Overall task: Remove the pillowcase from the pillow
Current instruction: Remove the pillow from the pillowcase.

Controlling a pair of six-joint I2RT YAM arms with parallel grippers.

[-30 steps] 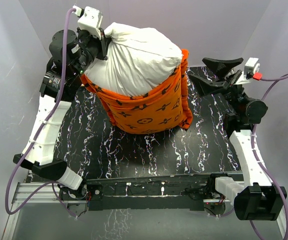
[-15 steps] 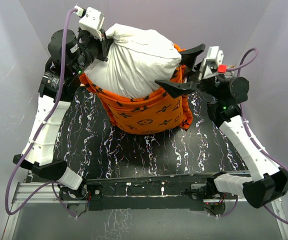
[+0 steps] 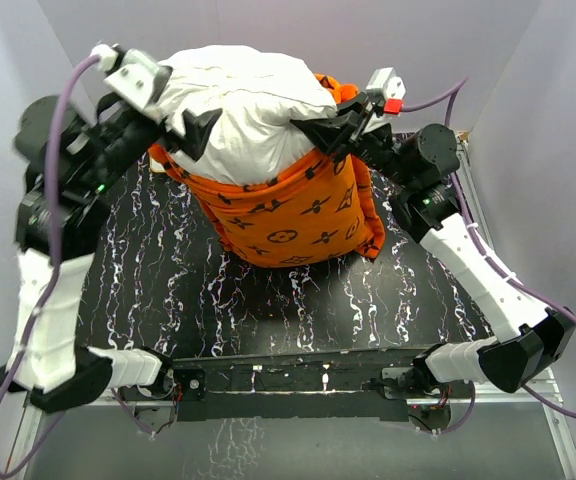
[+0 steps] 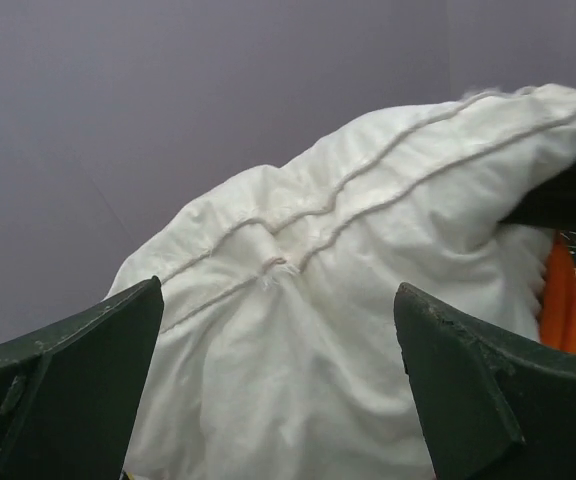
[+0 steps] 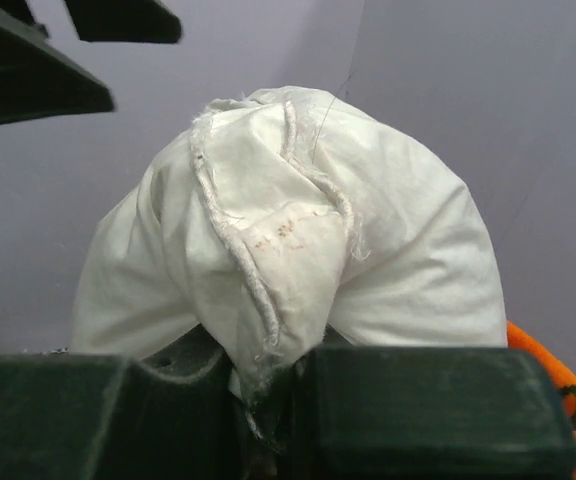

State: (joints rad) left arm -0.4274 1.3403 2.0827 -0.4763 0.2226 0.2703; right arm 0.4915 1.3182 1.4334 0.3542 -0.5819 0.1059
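Standing on end at the far middle of the black, white-veined table [image 3: 168,270], the pillow [image 3: 238,110] is a plump, rounded mass of plain off-white woven fabric, softly creased. A raised corded seam runs along its upper edge and frays a little at the corner. Its lower half sits inside the pillowcase [image 3: 288,215], a bright orange soft cloth printed with dark brown flower, star and circle motifs. The case sags in loose folds around the pillow's base, and its rim crosses the white fabric in a slanting line, higher on the right side than on the left. The case's open mouth faces up and toward the far wall, and its closed end rests on the table. The pillow's long axis rises from the table out of that mouth, while its top seam runs left to right between the two arms; how far it leans cannot be told. The left gripper [image 4: 278,295] stands with its dark green fingers [image 4: 68,390] wide apart on either side of the pillow's upper left corner, with nothing pinched between them. The right gripper [image 5: 268,385] is closed tight on the seamed upper right corner of the pillow, the fabric bunching out above its blocky pads.
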